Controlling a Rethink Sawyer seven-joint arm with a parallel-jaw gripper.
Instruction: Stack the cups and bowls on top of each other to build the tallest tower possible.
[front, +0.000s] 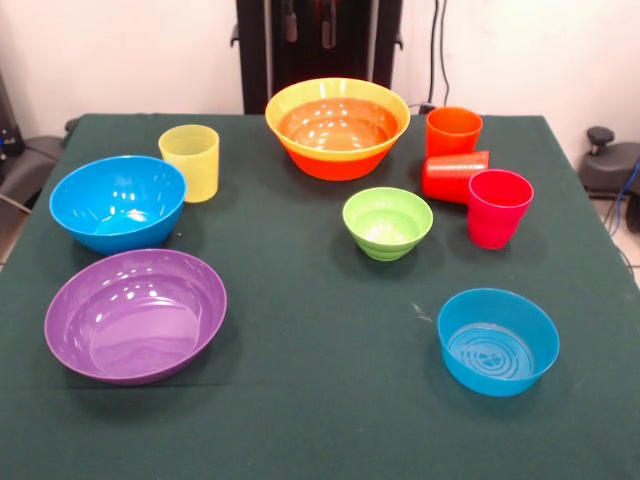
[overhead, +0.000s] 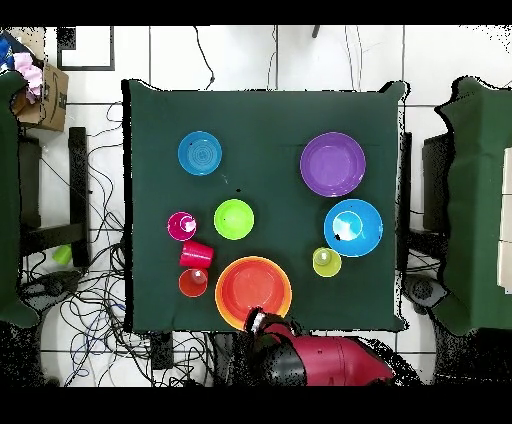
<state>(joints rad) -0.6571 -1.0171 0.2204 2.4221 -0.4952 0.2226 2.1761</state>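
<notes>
The large yellow-orange bowl stands at the table's robot side, and it seems nested in the orange-red bowl. The yellow cup stands upright by one blue bowl. The purple bowl is in front of that. The light green bowl sits mid-table. The orange cup and pink cup stand upright, with the red cup on its side between them. A second blue bowl is apart from the rest. The gripper is drawn back at the table's edge, by the large bowl.
The dark green table ends close behind the large bowl and beside the cups. The black pedestal stands behind it. Other tables flank it, and cables and a cardboard box lie on the floor.
</notes>
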